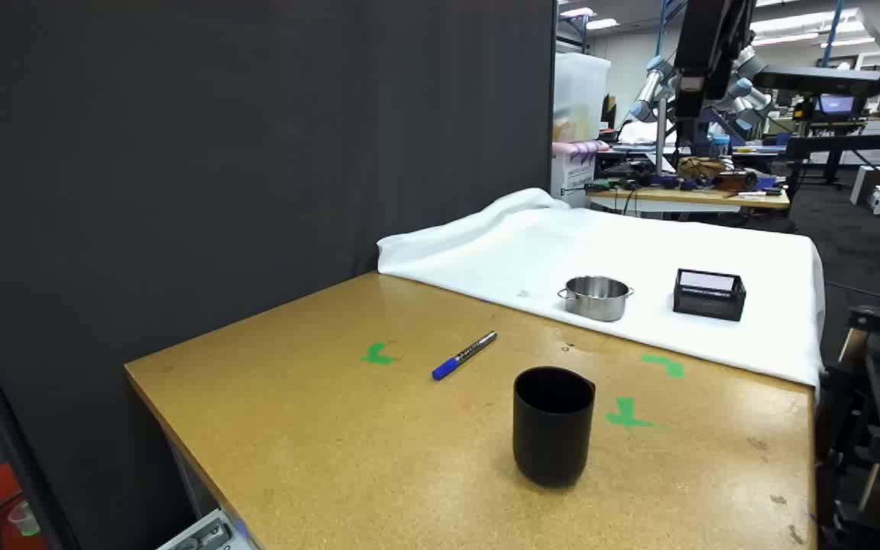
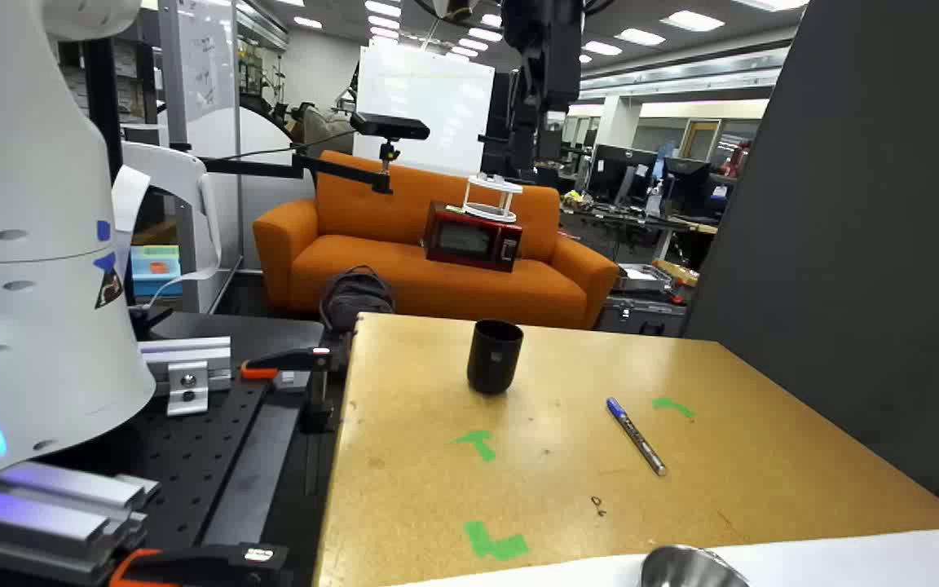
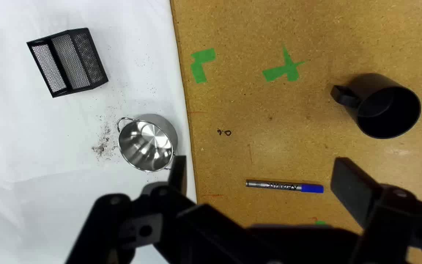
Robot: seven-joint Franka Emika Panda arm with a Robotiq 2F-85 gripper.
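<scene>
In the wrist view, my empty, wide-spread gripper (image 3: 263,178) hangs above a blue-capped marker (image 3: 284,186), black mug (image 3: 376,102) at its two o'clock, steel pot (image 3: 147,143) and mesh organizer (image 3: 70,61) at ten.

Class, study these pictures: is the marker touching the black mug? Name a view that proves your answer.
Apart: the wrist view shows bare wooden table between the marker and the mug, as do both exterior views.

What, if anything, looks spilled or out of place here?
In the wrist view, dark specks lie scattered on the white cloth beside the metal pot. They look odd against the white, perhaps spilled crumbs or dirt; I cannot tell which.
</scene>
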